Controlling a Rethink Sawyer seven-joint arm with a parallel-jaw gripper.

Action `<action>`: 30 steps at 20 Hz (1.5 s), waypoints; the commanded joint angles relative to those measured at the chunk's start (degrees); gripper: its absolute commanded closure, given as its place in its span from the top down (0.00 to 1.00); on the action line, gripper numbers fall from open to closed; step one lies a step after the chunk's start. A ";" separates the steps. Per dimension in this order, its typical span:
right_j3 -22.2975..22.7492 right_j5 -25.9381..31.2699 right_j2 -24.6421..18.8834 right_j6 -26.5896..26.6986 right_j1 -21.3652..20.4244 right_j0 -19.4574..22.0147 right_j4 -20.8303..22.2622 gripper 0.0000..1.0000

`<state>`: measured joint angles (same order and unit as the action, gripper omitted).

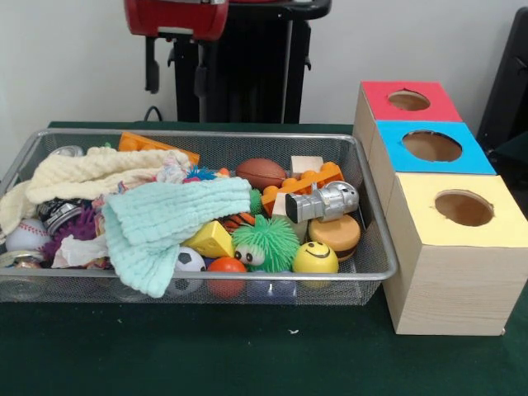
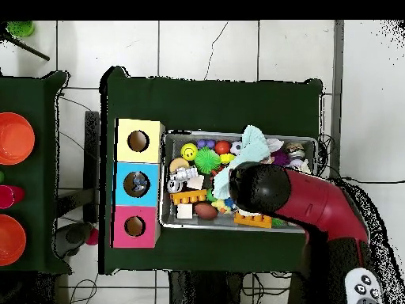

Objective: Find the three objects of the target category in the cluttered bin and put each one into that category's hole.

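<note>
The silver wire-mesh bin point(image 1: 198, 134) is full of toys and cloths; it also shows in the overhead view point(image 2: 237, 134). A small see-through thing point(image 1: 67, 152) lies at its far left corner and another pale one point(image 1: 22, 261) at the near left. I cannot tell if they are bottles. The blue-faced box's hole point(image 1: 431, 146) is right of the bin. In the overhead view something pale shows inside that hole point(image 2: 138, 184). My gripper point(image 1: 176, 73) hangs open and empty above the bin's far left side. In the overhead view the arm's head point(image 2: 258, 188) hides it.
The red-faced box point(image 1: 410, 101) and the yellow-faced box point(image 1: 464, 208) flank the blue one. A cream towel point(image 1: 91, 173) and a mint cloth point(image 1: 165, 219) cover the bin's left half. A silver toy robot point(image 1: 326, 200), a football point(image 1: 261, 173) and several balls lie on the right.
</note>
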<state>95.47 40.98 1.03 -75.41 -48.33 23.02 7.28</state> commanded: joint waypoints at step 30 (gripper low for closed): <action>3.17 -8.43 -7.66 3.03 9.43 8.04 22.08 1.00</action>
<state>93.67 36.89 -1.00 -75.41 -42.04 29.84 25.61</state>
